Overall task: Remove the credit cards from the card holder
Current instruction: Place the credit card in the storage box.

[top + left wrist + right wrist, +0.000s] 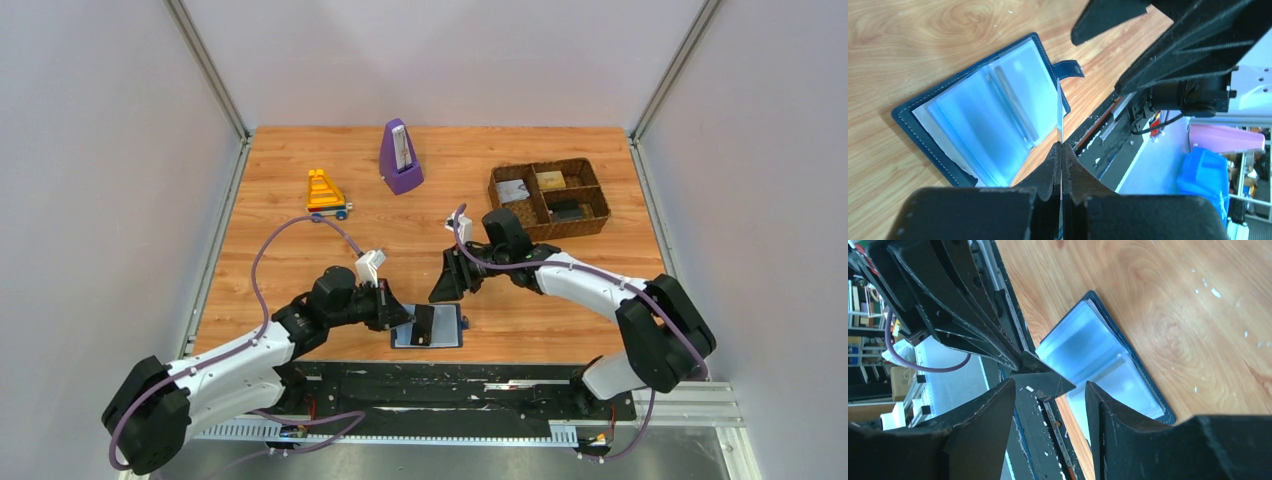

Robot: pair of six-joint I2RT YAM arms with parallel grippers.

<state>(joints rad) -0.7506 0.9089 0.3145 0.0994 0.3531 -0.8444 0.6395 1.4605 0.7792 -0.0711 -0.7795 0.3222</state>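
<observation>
The card holder (445,328) lies open near the table's front edge, blue-grey sleeve pages up. It also shows in the left wrist view (988,107) and the right wrist view (1103,357). My left gripper (404,316) is shut on a thin dark credit card (422,324), held just above the holder's left half. In the left wrist view the gripper (1061,146) pinches the card (1060,112) edge-on. My right gripper (447,282) hangs open and empty just behind the holder. Between its open jaws (1050,384) the card's corner (1045,381) shows.
A brown woven basket (592,190) stands at the back right, holding a whitish printed card (513,190), a gold-tan card (550,180) and a dark card (566,211). A purple metronome (400,158) and a yellow toy (325,193) stand at the back.
</observation>
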